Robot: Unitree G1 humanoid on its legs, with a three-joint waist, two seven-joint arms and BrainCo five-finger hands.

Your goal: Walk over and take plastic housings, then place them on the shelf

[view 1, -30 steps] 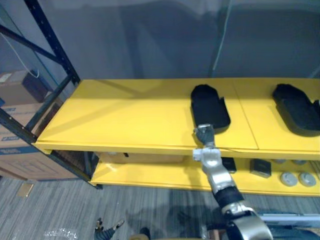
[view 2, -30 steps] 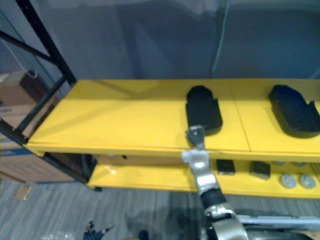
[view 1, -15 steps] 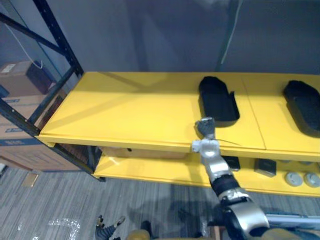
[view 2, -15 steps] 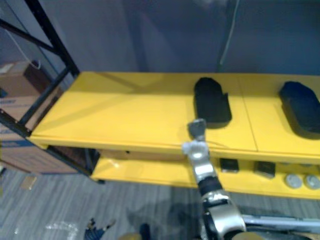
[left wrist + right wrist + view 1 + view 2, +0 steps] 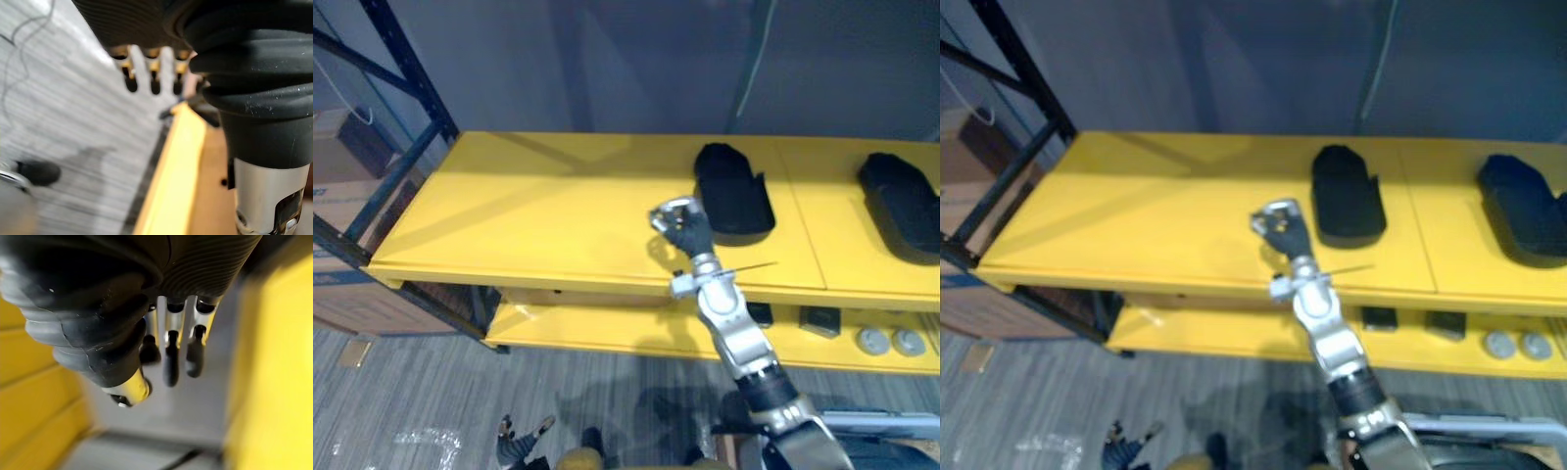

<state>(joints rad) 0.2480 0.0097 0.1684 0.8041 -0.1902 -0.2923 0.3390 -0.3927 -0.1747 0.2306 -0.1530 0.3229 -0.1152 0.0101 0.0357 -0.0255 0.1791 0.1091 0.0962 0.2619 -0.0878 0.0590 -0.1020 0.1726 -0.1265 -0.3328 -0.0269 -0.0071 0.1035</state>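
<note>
Above yellow top shelf [image 5: 538,211], right hand [image 5: 682,228] was held empty, fingers loosely bent, just beside black plastic housing [image 5: 732,201]; second housing [image 5: 901,208] was laid farther right. Left hand [image 5: 155,85], fingers straight and apart, was caught by own wrist view over floor [image 5: 73,122], near shelf edge.

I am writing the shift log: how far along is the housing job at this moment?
Done: one black housing and a second housing lie on the yellow shelf. In hand: nothing; the right hand hovers over the shelf beside the first, open and empty, and the left hand hangs low, open. Left: perhaps fetching more housings; I cannot tell how many.
</note>
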